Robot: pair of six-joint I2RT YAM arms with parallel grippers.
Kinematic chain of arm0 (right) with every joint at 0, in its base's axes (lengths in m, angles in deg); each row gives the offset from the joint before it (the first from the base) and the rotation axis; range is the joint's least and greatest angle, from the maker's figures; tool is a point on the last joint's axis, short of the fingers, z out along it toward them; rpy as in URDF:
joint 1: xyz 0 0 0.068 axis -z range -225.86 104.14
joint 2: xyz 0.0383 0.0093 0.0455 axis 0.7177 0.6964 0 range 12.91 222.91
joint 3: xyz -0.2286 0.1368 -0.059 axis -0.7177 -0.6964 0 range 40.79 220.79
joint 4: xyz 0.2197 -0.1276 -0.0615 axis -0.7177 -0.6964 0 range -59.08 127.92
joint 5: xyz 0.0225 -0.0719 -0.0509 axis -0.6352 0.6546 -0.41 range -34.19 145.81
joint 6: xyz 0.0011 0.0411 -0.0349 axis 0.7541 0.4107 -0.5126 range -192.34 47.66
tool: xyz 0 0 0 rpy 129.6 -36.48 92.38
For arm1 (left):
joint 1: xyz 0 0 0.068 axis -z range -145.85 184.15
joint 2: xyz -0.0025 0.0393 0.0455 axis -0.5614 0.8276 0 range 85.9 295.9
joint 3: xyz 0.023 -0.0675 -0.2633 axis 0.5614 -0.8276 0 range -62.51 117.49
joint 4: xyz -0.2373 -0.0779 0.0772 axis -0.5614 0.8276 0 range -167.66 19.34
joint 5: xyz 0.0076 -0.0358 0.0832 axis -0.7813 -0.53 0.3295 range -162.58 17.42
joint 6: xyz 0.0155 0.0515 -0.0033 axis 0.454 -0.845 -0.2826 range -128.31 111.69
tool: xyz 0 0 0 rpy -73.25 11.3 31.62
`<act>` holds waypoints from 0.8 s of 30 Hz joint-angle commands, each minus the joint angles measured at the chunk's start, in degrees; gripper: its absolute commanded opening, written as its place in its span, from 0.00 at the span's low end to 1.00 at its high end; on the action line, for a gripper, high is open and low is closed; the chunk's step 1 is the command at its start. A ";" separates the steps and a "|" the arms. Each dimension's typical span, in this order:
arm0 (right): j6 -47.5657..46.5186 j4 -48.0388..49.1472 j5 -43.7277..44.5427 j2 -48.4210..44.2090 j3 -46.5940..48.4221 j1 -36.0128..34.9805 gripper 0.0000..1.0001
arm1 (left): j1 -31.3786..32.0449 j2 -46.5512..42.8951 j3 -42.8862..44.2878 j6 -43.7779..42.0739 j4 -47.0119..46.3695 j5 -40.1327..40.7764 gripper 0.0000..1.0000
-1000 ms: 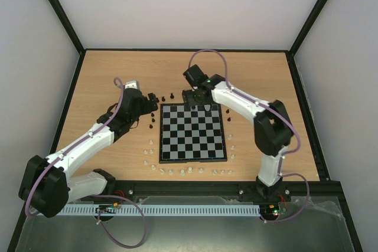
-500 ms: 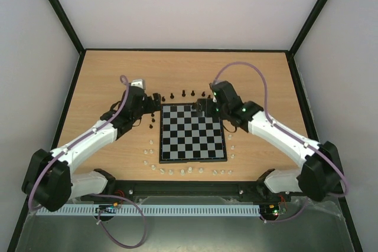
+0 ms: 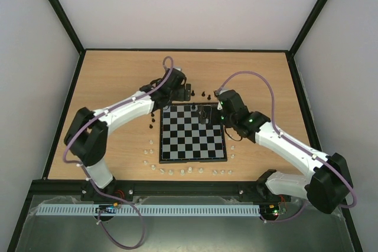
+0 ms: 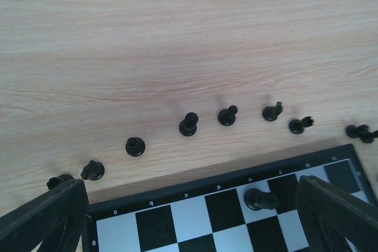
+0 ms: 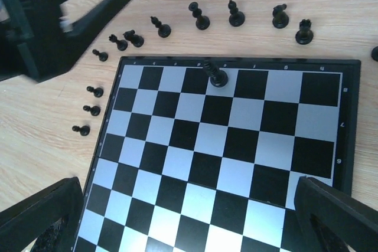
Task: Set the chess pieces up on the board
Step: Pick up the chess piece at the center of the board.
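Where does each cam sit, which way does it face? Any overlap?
Top external: above and behind the bases, looking down at the table; left arm, right arm and board in view.
Left wrist: on the left arm, looking down at the board's far edge and the black pieces beyond; own fingers at bottom corners.
Right wrist: on the right arm, looking down across the board; own fingers at bottom corners, left arm top left.
Shared: both wrist views show the lone piece on the board.
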 commanded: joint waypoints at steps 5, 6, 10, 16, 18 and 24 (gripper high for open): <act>0.72 -1.34 -5.19 -3.76 -0.62 -0.06 0.99 | -0.41 11.42 11.51 -2.73 9.99 1.99 0.99; 0.51 -3.54 -3.94 -2.89 2.77 -0.06 0.99 | -0.64 12.75 12.78 -2.85 10.50 1.85 0.99; -5.49 -13.63 2.09 2.22 22.90 -0.06 0.99 | -1.86 15.53 14.58 -2.62 9.48 0.30 0.99; -11.18 -15.33 13.64 4.20 29.19 0.52 0.98 | -3.87 17.92 14.56 -3.42 7.07 -1.70 0.99; -11.23 -14.42 13.60 4.40 27.23 0.63 0.99 | -4.43 19.15 15.21 -3.96 6.54 -2.53 0.99; -10.41 -11.98 13.49 3.14 22.31 0.64 0.96 | -4.25 22.43 19.70 -5.70 6.46 -4.48 0.92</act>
